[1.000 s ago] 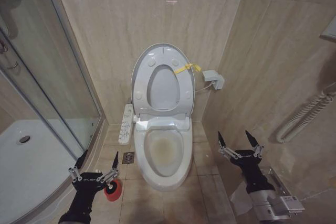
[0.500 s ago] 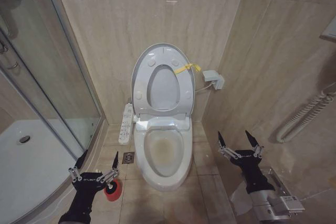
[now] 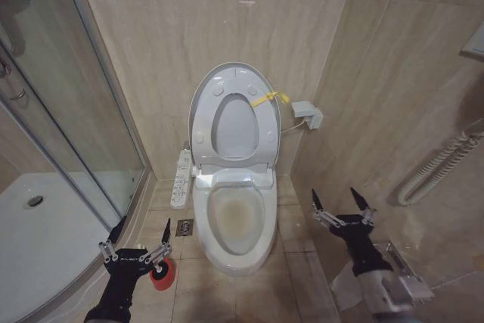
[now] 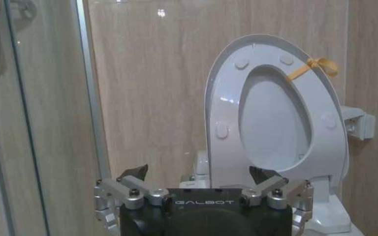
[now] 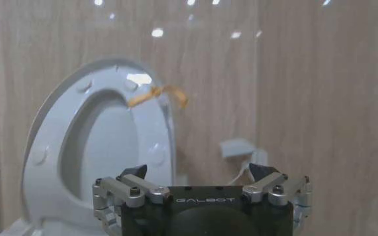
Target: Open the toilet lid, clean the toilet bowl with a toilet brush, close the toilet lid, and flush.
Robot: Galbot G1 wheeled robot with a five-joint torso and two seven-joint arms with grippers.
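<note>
The toilet lid (image 3: 234,128) stands raised against the back wall, with the ring-shaped seat (image 3: 203,115) up in front of it and a yellow ribbon (image 3: 271,98) at its edge. Below, the toilet bowl (image 3: 234,221) lies uncovered, a brownish stain inside. My left gripper (image 3: 140,237) hangs open left of the bowl, just above a red holder cup (image 3: 162,274). The toilet brush stands in the cup. My right gripper (image 3: 342,203) is open right of the bowl, holding nothing. The lid (image 4: 271,123) faces the left gripper (image 4: 198,171) in the left wrist view. The right gripper (image 5: 197,169) faces the lid (image 5: 104,142) in the right wrist view.
A glass shower enclosure (image 3: 76,111) and its white tray (image 3: 38,240) close off the left side. A white remote panel (image 3: 181,178) leans by the bowl, near a floor drain (image 3: 185,227). On the right wall are a socket box (image 3: 308,115) and a coiled hose (image 3: 439,168).
My right arm has shifted slightly left and its wrist looks blurred from motion. The left arm, the lid and the bowl stand as before.
</note>
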